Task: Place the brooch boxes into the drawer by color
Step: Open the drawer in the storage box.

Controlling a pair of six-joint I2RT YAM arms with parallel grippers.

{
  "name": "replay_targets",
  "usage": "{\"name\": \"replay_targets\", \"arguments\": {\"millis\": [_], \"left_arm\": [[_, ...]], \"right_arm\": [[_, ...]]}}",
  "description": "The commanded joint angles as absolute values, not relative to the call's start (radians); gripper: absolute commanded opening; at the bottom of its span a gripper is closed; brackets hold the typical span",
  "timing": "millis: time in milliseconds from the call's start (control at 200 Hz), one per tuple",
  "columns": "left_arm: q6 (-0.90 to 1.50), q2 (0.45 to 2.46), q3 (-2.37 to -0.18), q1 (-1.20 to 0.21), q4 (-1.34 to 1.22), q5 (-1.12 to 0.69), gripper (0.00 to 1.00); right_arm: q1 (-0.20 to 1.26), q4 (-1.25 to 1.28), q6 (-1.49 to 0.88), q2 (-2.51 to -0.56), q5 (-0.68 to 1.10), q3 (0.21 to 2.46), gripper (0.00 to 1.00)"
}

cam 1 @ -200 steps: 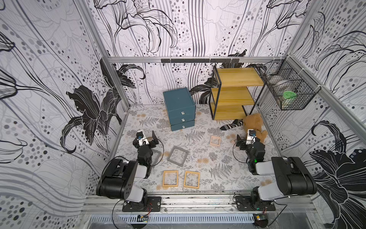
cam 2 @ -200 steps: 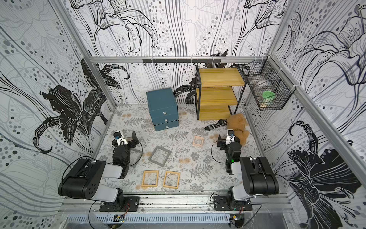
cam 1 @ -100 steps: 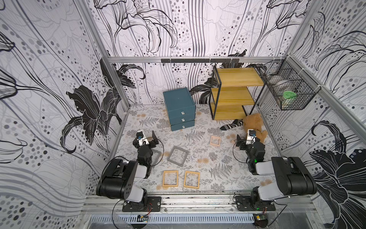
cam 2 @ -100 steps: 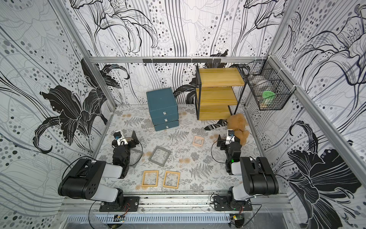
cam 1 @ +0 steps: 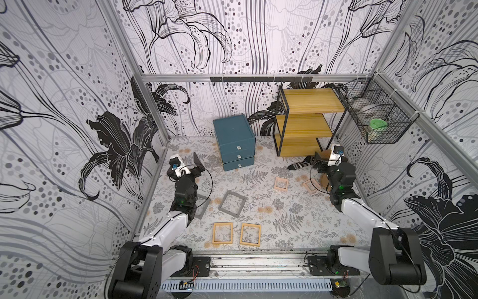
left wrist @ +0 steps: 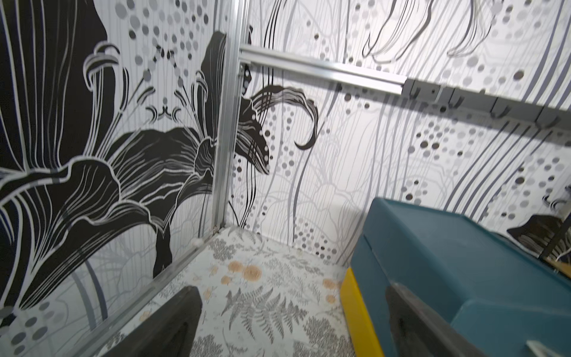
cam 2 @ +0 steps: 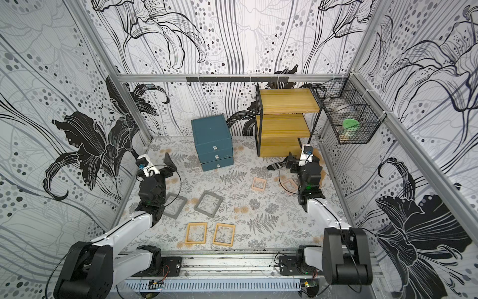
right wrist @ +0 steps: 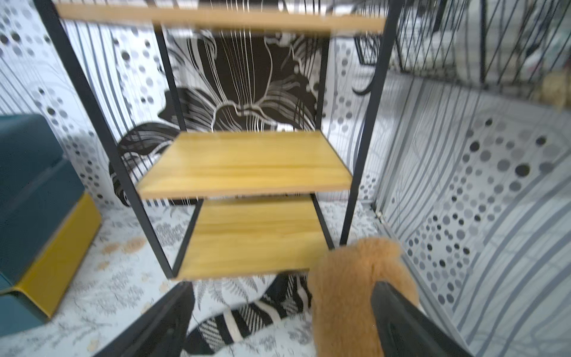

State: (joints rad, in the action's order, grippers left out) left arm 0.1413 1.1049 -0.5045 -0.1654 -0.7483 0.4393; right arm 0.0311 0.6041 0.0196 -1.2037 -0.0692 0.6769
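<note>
Several brooch boxes lie flat on the fern-patterned floor. One grey box (cam 1: 232, 203) is in the open, and another grey box (cam 1: 204, 207) is partly under my left arm. Two yellow-tan boxes (cam 1: 222, 233) (cam 1: 250, 234) lie side by side near the front. One pink box (cam 1: 281, 184) lies mid-floor and a second pink box (cam 1: 311, 186) beside my right arm. The teal chest (cam 1: 234, 134) stands at the back with each drawer (cam 1: 239, 156) closed. My left gripper (cam 1: 185, 160) (left wrist: 293, 289) is open and empty, left of the chest. My right gripper (cam 1: 331, 159) (right wrist: 281, 289) is open and empty, facing the rack.
A yellow shelf rack (cam 1: 307, 124) with a black frame stands right of the chest. A striped sock (right wrist: 247, 312) and a brown plush (right wrist: 349, 278) lie at its foot, just ahead of my right gripper. A wire basket (cam 1: 375, 116) hangs on the right wall.
</note>
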Motion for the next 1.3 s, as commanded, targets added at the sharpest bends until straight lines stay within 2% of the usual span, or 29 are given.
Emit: {"name": "replay_targets", "arguments": {"millis": [0,50,85,145,200,250,290,396,436,481,551,616,691,906,1292], "left_arm": [[0.121,1.063,-0.694,-0.214,-0.567,0.446,0.98],[0.164,1.061,-0.795,-0.233,-0.484,0.462,0.98],[0.282,1.066,-0.889,-0.235,-0.349,0.462,0.98],[0.526,1.086,-1.067,-0.234,-0.021,0.409,0.98],[0.697,1.095,-1.106,-0.231,0.044,0.393,0.97],[0.835,1.094,-1.093,-0.191,0.041,0.301,0.97],[0.888,1.099,-1.086,-0.149,0.013,0.176,0.97],[0.892,1.171,-1.197,-0.139,0.165,0.093,0.97],[0.883,1.204,-1.234,-0.139,0.227,0.067,0.99],[0.874,1.233,-1.264,-0.139,0.286,0.044,0.99],[0.86,1.269,-1.285,-0.139,0.341,-0.005,0.89],[0.842,1.311,-1.308,-0.138,0.375,-0.067,0.77],[0.834,1.366,-1.345,-0.139,0.42,-0.114,0.69],[0.819,1.447,-1.396,-0.14,0.45,-0.137,0.69],[0.751,1.616,-1.503,-0.139,0.458,-0.195,0.7]], "right_arm": [[0.07,0.429,-0.016,-1.095,-0.105,0.858,0.96],[0.071,0.301,-0.169,-1.079,-0.158,0.974,0.96],[0.071,0.113,-0.334,-1.089,-0.193,1.086,0.96],[0.069,-0.209,-0.528,-1.126,-0.172,1.281,0.95],[0.063,-0.353,-0.638,-1.139,-0.082,1.35,0.96],[0.042,-0.338,-0.667,-1.128,0.043,1.325,0.96],[0.04,-0.323,-0.69,-1.113,0.082,1.296,0.99],[0.041,-0.364,-0.756,-1.105,0.129,1.269,0.79],[0.041,-0.386,-0.782,-1.118,0.164,1.262,0.78],[0.049,-0.394,-0.802,-1.134,0.209,1.246,0.82],[0.095,-0.398,-0.841,-1.154,0.235,1.221,0.82],[0.156,-0.375,-0.889,-1.173,0.247,1.197,0.74],[0.231,-0.319,-0.961,-1.214,0.273,1.169,0.66],[0.406,-0.056,-1.157,-1.363,0.34,1.121,0.63],[0.481,0.147,-1.346,-1.587,0.382,1.213,0.53]]}}
